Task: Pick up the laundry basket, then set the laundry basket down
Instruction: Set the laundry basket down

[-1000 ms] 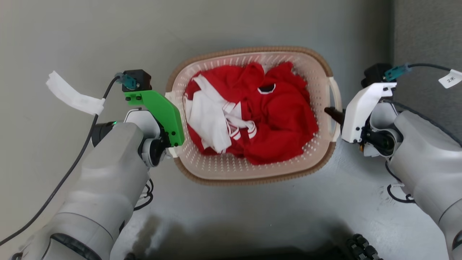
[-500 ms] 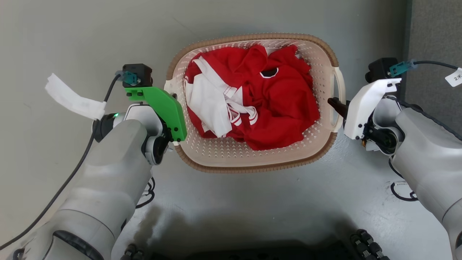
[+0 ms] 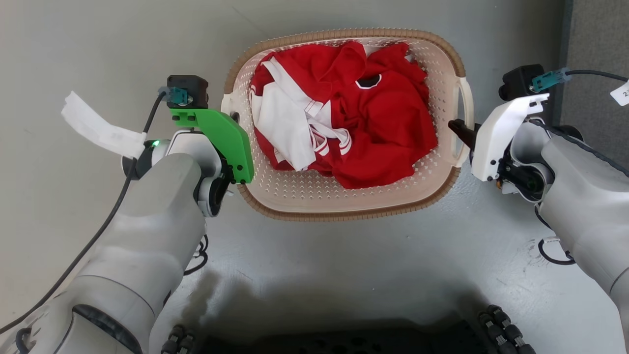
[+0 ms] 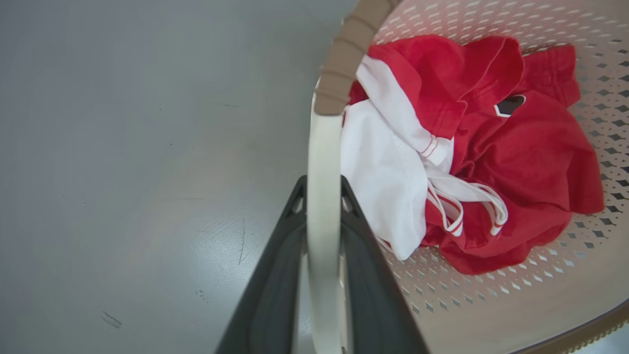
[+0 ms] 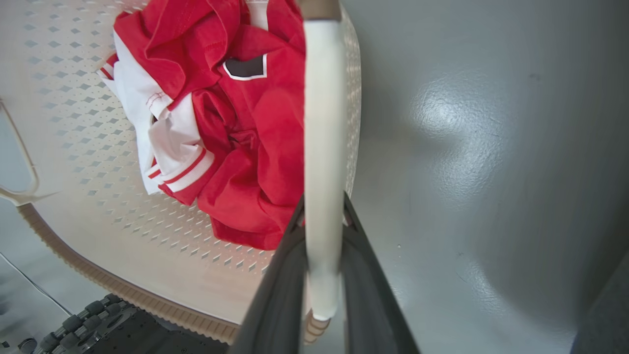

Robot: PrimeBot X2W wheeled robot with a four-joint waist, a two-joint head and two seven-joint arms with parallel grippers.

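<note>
The laundry basket (image 3: pixel 344 215) is cream perforated plastic with a brown woven-look rim, and it holds red and white clothes (image 3: pixel 354 123). It sits between my two arms over the grey floor. My left gripper (image 3: pixel 234 119), mostly under its green bracket, is shut on the basket's left loop handle (image 4: pixel 323 147), which runs between the dark fingers (image 4: pixel 275 275). My right gripper (image 3: pixel 458 130) is shut on the right loop handle (image 5: pixel 322 123). In the right wrist view the basket's rim (image 5: pixel 98 275) overlaps my base, so the basket seems to be held off the floor.
Smooth grey floor (image 3: pixel 344 275) lies all around. A darker grey strip (image 3: pixel 599 34) runs along the far right. My black base with ribbed wheels (image 3: pixel 501 329) shows at the bottom edge. A white tape tag (image 3: pixel 98 125) hangs on the left arm's cable.
The whole head view has shifted: basket and both grippers sit higher in it, and more of my base shows at the bottom. Both grippers keep their hold on the handles.
</note>
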